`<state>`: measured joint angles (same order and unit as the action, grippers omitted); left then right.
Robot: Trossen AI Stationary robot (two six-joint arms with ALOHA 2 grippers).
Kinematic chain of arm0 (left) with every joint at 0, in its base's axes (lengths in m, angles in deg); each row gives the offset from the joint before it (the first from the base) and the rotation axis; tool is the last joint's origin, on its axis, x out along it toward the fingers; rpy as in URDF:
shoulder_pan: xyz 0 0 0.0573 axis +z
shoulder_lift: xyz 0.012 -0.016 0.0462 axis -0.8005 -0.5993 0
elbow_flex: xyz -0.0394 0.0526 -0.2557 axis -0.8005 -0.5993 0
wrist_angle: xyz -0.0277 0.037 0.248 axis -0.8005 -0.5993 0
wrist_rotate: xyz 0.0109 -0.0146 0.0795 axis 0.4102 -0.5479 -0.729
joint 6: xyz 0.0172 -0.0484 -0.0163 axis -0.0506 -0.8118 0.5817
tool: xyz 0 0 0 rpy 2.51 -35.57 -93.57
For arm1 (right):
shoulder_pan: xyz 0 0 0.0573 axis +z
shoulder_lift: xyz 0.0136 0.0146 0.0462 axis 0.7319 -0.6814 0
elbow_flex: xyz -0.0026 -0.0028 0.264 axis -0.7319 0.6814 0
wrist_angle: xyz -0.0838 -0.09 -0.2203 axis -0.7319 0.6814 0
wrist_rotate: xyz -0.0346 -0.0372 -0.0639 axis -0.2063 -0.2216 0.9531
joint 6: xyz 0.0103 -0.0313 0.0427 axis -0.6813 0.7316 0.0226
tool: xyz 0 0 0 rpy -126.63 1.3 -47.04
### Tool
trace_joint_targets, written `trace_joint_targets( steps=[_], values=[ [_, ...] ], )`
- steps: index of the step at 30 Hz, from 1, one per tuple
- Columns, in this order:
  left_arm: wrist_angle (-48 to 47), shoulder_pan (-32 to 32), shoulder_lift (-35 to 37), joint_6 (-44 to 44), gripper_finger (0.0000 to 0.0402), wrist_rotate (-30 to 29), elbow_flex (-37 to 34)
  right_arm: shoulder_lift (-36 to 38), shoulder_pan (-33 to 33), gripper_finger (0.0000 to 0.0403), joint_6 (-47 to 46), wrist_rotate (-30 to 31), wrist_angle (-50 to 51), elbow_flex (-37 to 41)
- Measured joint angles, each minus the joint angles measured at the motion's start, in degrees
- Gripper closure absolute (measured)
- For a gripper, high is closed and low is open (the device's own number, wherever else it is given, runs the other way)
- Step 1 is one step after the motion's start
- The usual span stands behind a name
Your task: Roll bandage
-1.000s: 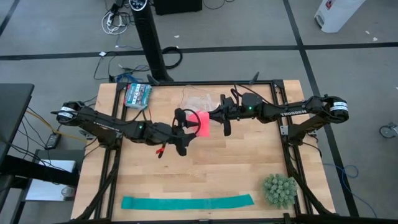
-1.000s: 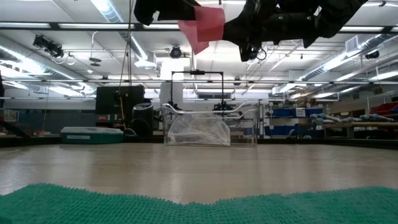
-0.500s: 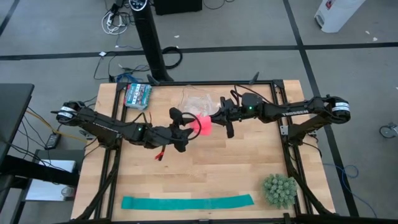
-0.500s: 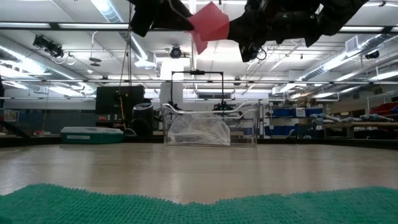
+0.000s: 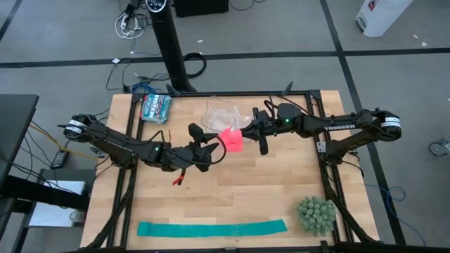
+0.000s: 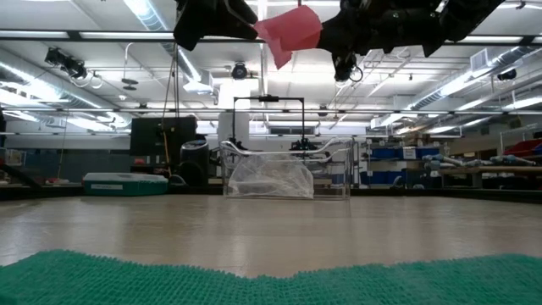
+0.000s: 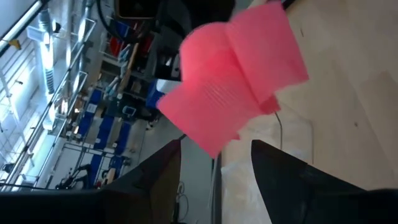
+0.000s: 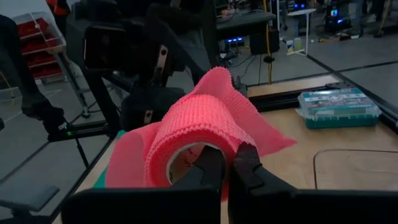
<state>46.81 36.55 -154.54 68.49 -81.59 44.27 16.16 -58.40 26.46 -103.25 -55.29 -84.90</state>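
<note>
Right gripper [image 8: 225, 163]: clamped shut on the bandage [image 8: 199, 130] roll's edge, clear only in its wrist view.
Left gripper [image 7: 214, 163]: spread open, empty, beside it.

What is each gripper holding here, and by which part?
The right gripper is shut on the bandage, pinching the roll's edge. The left gripper is open just short of it, holding nothing.

Both arms [image 5: 119, 144] matte black, jointed tube links; white bands at shoulder ends, green indicator lights mid-arm, white lettering on right arm [image 5: 337, 125].
</note>
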Motion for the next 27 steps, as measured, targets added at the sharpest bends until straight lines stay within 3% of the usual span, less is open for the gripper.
trace_joint_targets(
  steps=[18, 27],
  values=[
    [6.29, 0.2, 0.04, 4.83, 0.0199, 1.81, 0.0, 0.02, 1.95, 0.0403, -0.5, 0.73, -1.31, 0.0],
    [4.78, -0.37, 0.04, 4.81, 0.0234, 1.46, 0.0, 0.04, 0.68, 0.0403, -0.02, 3.02, 0.69, -0.02]
  ],
)
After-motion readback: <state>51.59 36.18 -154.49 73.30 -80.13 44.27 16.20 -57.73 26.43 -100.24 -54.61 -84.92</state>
